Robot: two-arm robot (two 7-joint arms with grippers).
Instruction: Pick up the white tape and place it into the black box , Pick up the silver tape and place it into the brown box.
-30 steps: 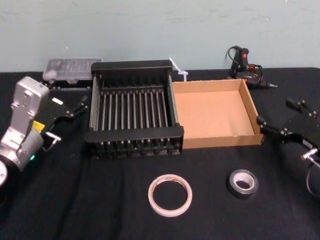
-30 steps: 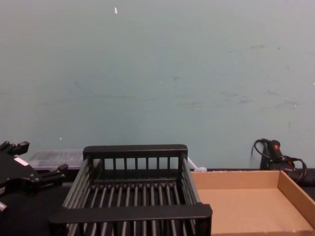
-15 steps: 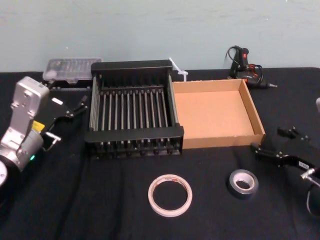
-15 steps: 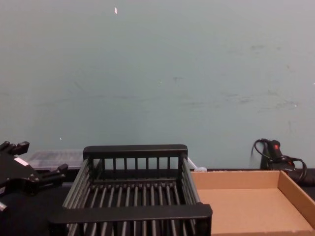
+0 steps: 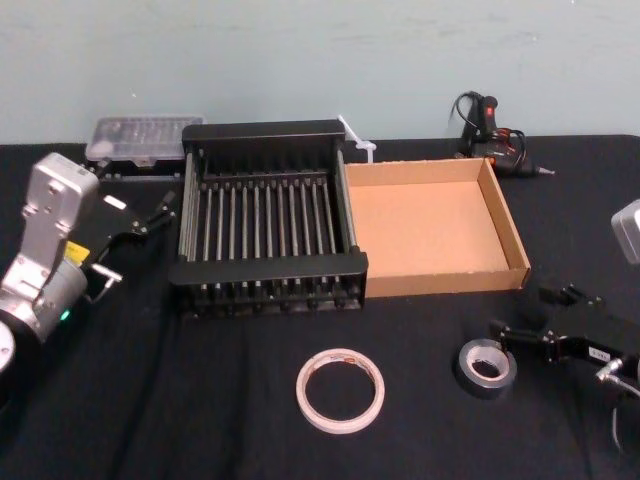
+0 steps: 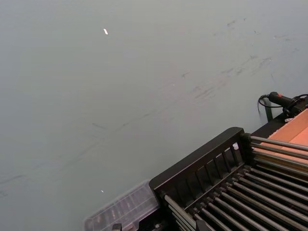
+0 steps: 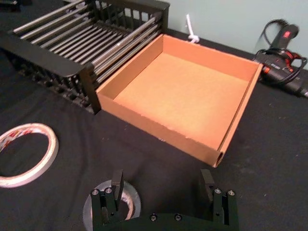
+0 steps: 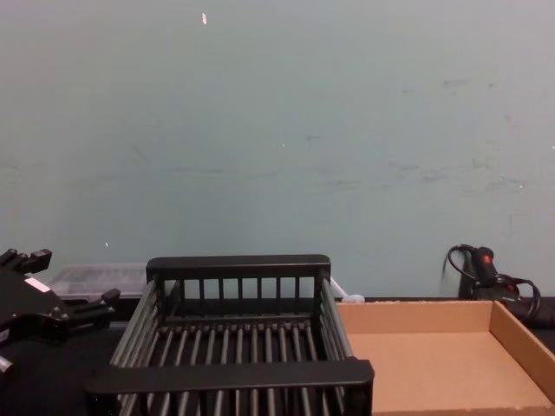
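Observation:
The white tape (image 5: pixel 340 390) lies flat on the black cloth near the front, and it also lies at the edge of the right wrist view (image 7: pixel 26 154). To its right sits the silver tape (image 5: pixel 486 367), a small dark grey roll. My right gripper (image 5: pixel 525 312) hovers open just right of it. In the right wrist view the silver tape (image 7: pixel 131 199) sits under one of the gripper's fingers (image 7: pixel 115 185), with nothing between the jaws. The black box (image 5: pixel 268 268) and the brown box (image 5: pixel 450 280) stand side by side behind, both empty. My left gripper (image 5: pixel 140 240) rests open left of the black box.
A clear plastic case (image 5: pixel 140 135) sits behind the black box at the far left. A glue gun with cables (image 5: pixel 490 125) lies at the back right, and a white tie (image 5: pixel 357 140) lies behind the boxes. A pale wall closes off the back.
My right gripper has moved from beside the brown box's right wall toward the front and left, ending next to the silver tape. The left arm and both tapes have not moved.

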